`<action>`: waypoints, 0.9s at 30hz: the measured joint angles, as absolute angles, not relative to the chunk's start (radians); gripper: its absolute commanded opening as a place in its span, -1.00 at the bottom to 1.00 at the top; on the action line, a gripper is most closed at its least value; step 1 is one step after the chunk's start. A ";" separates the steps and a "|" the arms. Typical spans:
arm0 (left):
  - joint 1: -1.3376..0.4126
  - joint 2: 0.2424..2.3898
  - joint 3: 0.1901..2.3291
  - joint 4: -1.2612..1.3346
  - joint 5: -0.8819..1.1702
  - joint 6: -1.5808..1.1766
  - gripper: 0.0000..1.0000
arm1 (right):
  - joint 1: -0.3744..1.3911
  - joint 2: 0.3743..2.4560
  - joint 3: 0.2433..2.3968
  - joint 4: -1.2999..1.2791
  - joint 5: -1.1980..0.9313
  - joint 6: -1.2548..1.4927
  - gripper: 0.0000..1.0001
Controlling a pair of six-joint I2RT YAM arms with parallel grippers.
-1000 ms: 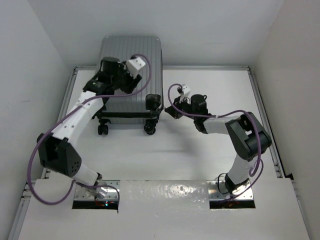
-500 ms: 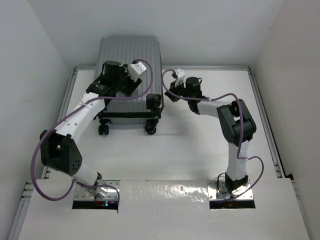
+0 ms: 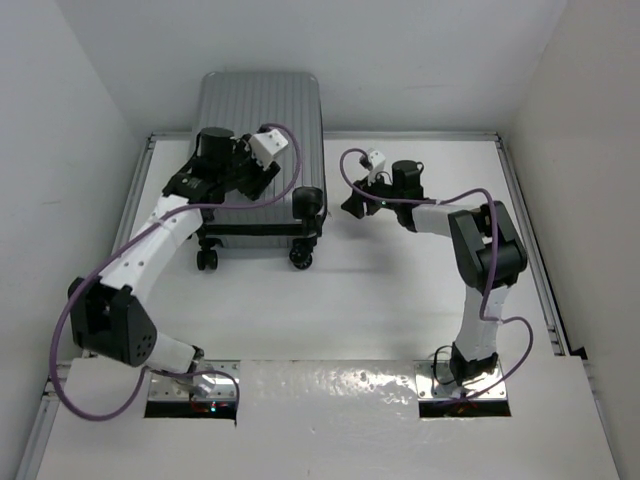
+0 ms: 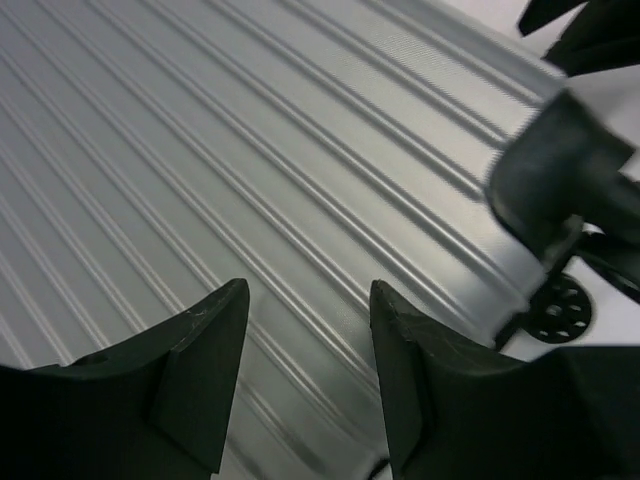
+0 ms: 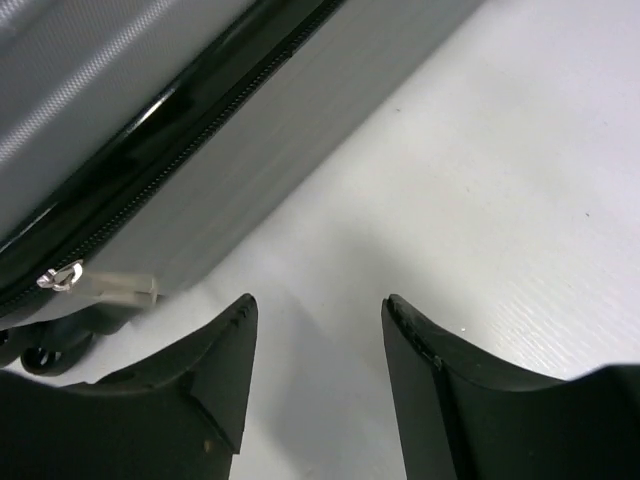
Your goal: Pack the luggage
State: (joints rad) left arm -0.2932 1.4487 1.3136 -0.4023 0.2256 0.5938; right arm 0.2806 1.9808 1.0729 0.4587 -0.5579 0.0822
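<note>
Item: luggage (image 3: 262, 150). Silver-grey ribbed hard-shell, closed, flat on far-left part of table (image 3: 400, 290), black wheels (image 3: 300, 258) toward arm bases.

I see left gripper (image 4: 308, 300) over ribbed shell, jaws about half apart, nothing between.

Right gripper (image 5: 320, 310) just beside luggage's right side, low over table, jaws parted likewise, holding nothing.

Zipper pull (image 5: 105, 287) hangs from black zip line near wheel end, clear of my right fingers.

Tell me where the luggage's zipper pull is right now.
In the right wrist view, the zipper pull hangs at the picture's left, on the black zipper track of the luggage, just beyond the open right pincer.
</note>
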 measured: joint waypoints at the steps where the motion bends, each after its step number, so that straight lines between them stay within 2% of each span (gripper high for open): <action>1: -0.293 1.420 1.296 -0.407 0.237 0.588 -0.07 | 0.278 1.975 1.070 0.450 -0.561 0.080 0.01; 2: -0.293 1.385 1.281 -0.412 0.241 0.568 -0.25 | 0.276 1.965 1.069 0.447 -0.557 0.084 -0.12; 4: -0.294 1.333 1.277 -0.415 0.206 0.513 -0.39 | 0.276 1.951 1.080 0.455 -0.529 0.130 -0.10; 7: -0.202 1.283 1.304 -0.416 0.109 0.360 -0.23 | 0.279 1.966 1.187 0.435 -0.475 0.194 -0.06; 12: 0.304 1.444 1.489 -0.457 0.020 0.196 -0.19 | 0.319 2.056 1.406 0.403 -0.237 0.286 -0.07; 14: 0.408 1.542 1.523 -0.462 -0.030 0.181 -0.11 | 0.345 2.093 1.457 0.370 -0.124 0.321 -0.07; 18: 0.408 1.726 1.489 -0.485 0.013 0.187 -0.02 | 0.401 2.214 1.591 0.286 -0.043 0.339 -0.07; 20: 0.374 1.894 1.564 -0.527 0.069 0.203 -0.01 | 0.440 2.243 1.598 0.260 -0.040 0.327 -0.09; 25: 0.261 2.402 2.159 -0.649 0.207 0.253 0.00 | 0.508 2.189 1.443 0.302 0.009 0.303 -0.14; 27: 0.205 2.513 2.331 -0.676 0.229 0.314 0.01 | 0.546 2.136 1.343 0.326 0.026 0.303 -0.13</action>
State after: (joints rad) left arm 0.2047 2.5126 2.3314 -0.6758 0.2295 0.3138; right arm 0.5461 2.1361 1.3434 0.3264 0.0257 0.3027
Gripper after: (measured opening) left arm 0.494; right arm 0.427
